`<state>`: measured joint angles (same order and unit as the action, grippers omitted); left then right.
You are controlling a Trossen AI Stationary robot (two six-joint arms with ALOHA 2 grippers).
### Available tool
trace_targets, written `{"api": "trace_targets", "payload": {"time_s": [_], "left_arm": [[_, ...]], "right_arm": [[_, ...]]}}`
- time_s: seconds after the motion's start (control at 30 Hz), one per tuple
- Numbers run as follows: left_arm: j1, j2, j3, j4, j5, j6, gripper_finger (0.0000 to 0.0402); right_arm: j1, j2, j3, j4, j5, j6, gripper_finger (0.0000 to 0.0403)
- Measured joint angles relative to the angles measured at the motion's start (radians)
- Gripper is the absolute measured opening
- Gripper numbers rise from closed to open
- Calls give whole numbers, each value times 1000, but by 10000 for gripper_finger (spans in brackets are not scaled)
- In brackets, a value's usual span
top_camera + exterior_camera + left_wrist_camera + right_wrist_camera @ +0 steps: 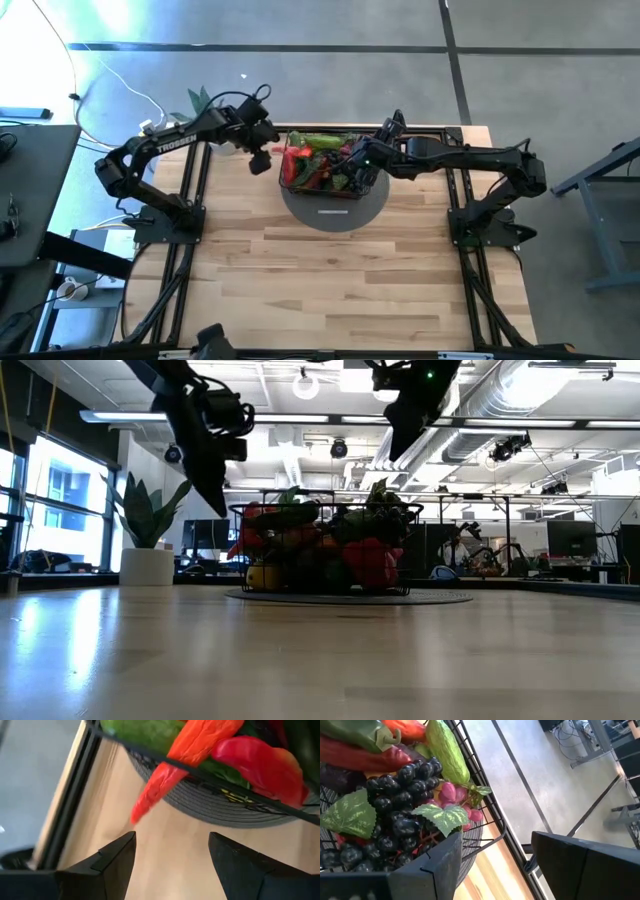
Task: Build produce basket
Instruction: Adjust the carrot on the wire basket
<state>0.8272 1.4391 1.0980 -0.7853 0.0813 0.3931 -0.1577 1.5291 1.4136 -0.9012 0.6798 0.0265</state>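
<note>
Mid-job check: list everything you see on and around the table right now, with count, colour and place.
basket: one, black wire mesh, on the mat, far centre of table
produce: many pieces, red, green, orange, dark and pink grapes, piled in the basket; an orange-red chilli pokes over the rim
mat: one, grey, round, under the basket
potted plant: one, green in a white pot, on the table's far left side
table: one, light wood
left gripper: open, empty, beside the basket's left side
right gripper: open, empty, over the basket's right side

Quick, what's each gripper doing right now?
Left gripper: open, empty, beside the black wire-mesh basket.
Right gripper: open, empty, over the basket's rim.
</note>
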Motion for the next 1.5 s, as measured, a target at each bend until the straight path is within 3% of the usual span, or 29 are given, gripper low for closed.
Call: {"api": "trace_targets", "payload": {"time_s": [0.4, 0.67, 0.87, 1.5], "left_arm": [[14, 33, -83, 82, -43, 137, 241], [33, 53, -172, 231, -69, 231, 241], [52, 59, -187, 315, -76, 237, 241], [62, 159, -187, 322, -38, 158, 241]], "right_arm": [[0, 0, -1, 0, -3, 58, 220], [0, 0, -1, 0, -3, 71, 220], [0, 0, -1, 0, -3, 71, 220], [0, 0, -2, 7, -3, 71, 220]]}}
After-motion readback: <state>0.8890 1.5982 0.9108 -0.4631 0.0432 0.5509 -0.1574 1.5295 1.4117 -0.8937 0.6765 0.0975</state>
